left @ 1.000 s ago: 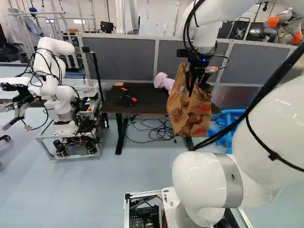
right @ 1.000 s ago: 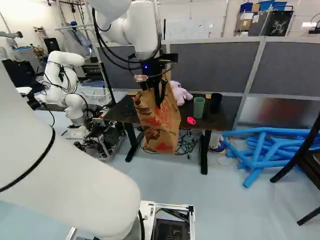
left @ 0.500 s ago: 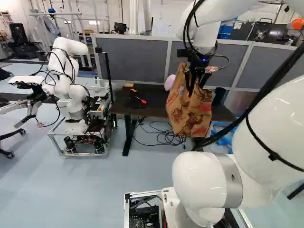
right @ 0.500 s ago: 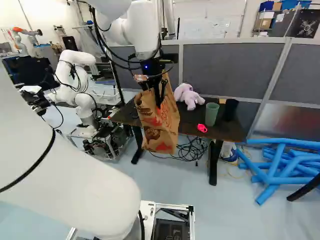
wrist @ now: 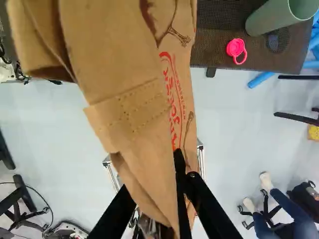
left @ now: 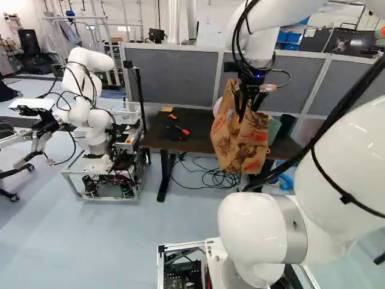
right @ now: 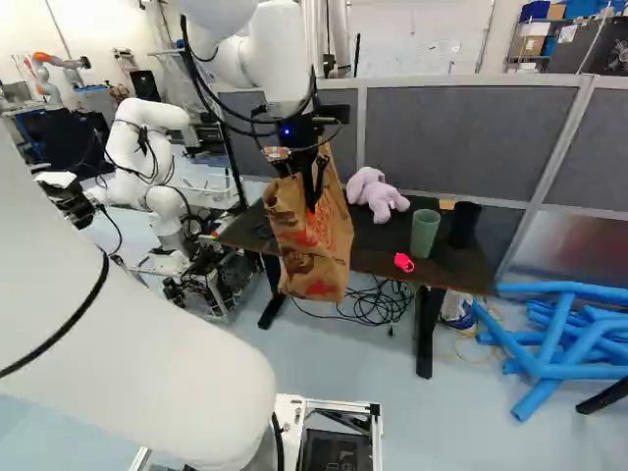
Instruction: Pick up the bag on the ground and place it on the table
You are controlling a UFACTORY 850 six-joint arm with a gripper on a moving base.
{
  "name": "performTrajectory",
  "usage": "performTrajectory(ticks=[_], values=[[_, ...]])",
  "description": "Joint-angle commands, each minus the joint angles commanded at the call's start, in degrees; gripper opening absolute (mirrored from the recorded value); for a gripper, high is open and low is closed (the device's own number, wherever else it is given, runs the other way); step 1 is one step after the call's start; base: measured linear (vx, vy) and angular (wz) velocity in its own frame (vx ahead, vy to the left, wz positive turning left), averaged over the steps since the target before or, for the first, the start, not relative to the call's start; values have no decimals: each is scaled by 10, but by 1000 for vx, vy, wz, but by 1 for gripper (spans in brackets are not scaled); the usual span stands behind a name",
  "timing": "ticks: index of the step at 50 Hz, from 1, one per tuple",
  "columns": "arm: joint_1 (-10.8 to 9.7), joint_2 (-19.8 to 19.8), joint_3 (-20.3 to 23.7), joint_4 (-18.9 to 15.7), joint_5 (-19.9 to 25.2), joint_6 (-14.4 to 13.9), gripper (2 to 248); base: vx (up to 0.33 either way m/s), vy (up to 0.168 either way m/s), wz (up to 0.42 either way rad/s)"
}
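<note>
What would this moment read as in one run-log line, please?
gripper shut on paper bag | bag hanging in front of table | placement pending

Paper bag hangs fr end effector; plush + grn cup on tbl

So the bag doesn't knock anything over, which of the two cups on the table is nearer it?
The green cup, with the pink item beside it. In both base views it shows between the bag and the black cup.
</note>
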Motion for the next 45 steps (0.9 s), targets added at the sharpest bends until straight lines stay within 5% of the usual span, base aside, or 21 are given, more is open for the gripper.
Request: performTrajectory(ticks=[45], values=[[-1,-9,-8,0,0,0,26,112,-45,-1]])
